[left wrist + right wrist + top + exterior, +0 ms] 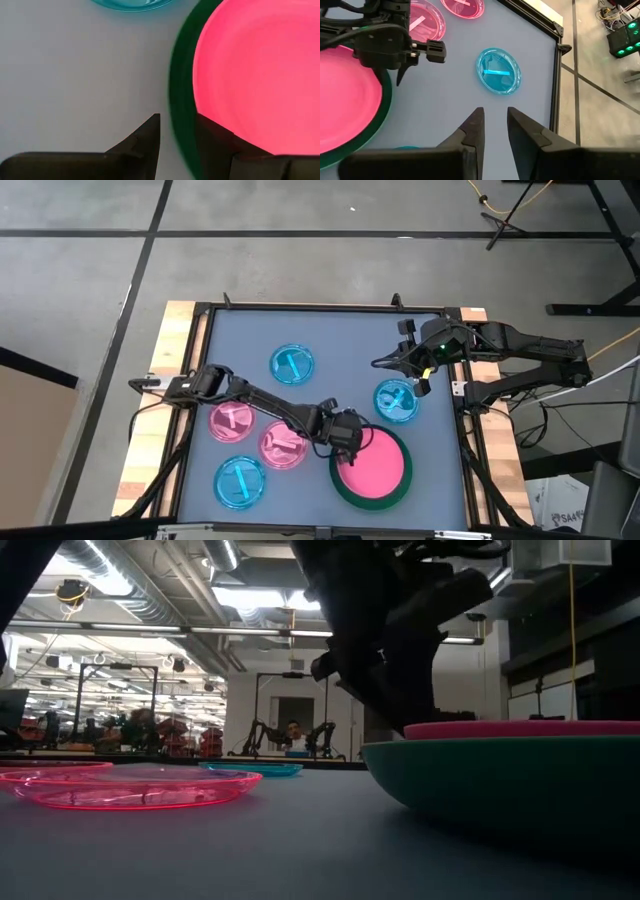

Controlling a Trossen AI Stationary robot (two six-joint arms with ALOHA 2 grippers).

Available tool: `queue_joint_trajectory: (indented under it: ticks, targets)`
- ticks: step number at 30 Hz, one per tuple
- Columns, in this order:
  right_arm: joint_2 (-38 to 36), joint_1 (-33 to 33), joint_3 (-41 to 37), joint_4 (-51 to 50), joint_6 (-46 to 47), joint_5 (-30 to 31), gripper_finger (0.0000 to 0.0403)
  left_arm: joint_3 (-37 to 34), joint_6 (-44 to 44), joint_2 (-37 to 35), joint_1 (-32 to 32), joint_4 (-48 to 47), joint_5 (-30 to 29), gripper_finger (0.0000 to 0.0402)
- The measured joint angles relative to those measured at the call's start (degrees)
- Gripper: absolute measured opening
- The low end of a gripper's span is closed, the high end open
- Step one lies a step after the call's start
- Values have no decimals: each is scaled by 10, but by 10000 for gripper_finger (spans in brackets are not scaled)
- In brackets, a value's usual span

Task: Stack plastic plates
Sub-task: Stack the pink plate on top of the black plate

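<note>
A large green plate (345, 488) lies near the table's front edge, and an opaque pink plate (375, 465) rests in it. My left gripper (177, 137) is open at the green plate's left rim (180, 100), one finger over the table and one over the plate. Small translucent plates lie flat on the table: pink ones (232, 420) (283, 445) and blue ones (292, 363) (240, 480) (397, 401). My right gripper (495, 125) hangs above the table at the far right, slightly open with nothing between its fingers. My left gripper comes slanting down from the table's left, with its two fingers (150, 137) on either side of the green plate's left rim (182, 125). Whether a finger touches the rim, I cannot tell. The plate lies flat on the table.
The grey table top is framed by a black rail (320, 307), with wooden boards (165, 380) at its sides. In the low view, people and other robot arms show in the room behind the table.
</note>
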Motion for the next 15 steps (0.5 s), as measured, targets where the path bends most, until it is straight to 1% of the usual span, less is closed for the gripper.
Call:
queue_joint_trajectory:
  ticks: [5, 7, 10, 15]
  targets:
    - [0, 0, 0, 0, 0, 0, 74, 0, 4, 0, -4, 8, 22, 111]
    - [0, 0, 0, 0, 0, 0, 74, 0, 4, 0, -5, 8, 13, 111]
    - [0, 0, 0, 0, 0, 0, 74, 0, 5, -1, -3, 8, -17, 111]
    - [0, 0, 0, -12, 0, 1, 74, 0, 28, -1, 1, 5, -17, 111]
